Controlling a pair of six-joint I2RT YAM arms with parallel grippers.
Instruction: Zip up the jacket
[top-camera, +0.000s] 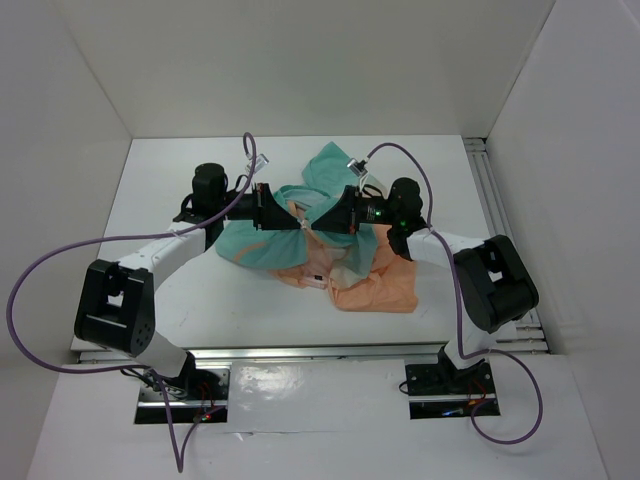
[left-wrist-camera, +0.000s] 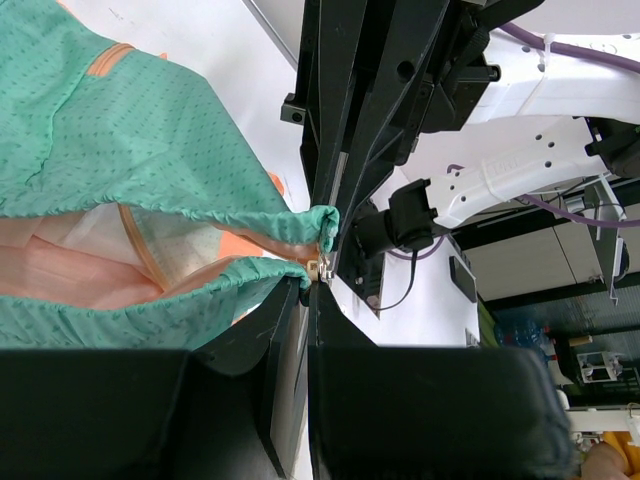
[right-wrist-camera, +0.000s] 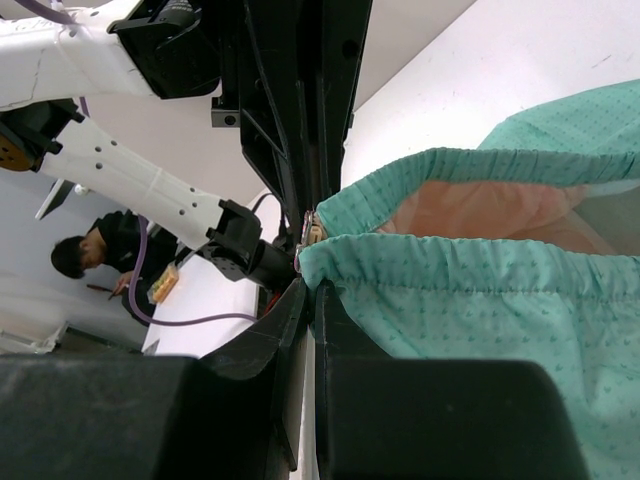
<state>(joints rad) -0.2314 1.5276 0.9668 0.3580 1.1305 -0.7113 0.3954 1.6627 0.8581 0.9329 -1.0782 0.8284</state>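
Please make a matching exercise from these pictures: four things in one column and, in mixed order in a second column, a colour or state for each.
Things:
1. left gripper
2. jacket's far half
3. jacket's near half
4. left arm's cable

Colour or state:
A. peach-orange
B. purple
C. fingers shut on the teal hem
D. teal-green

Pairs: 1-C, 2-D, 3-A, 4-B
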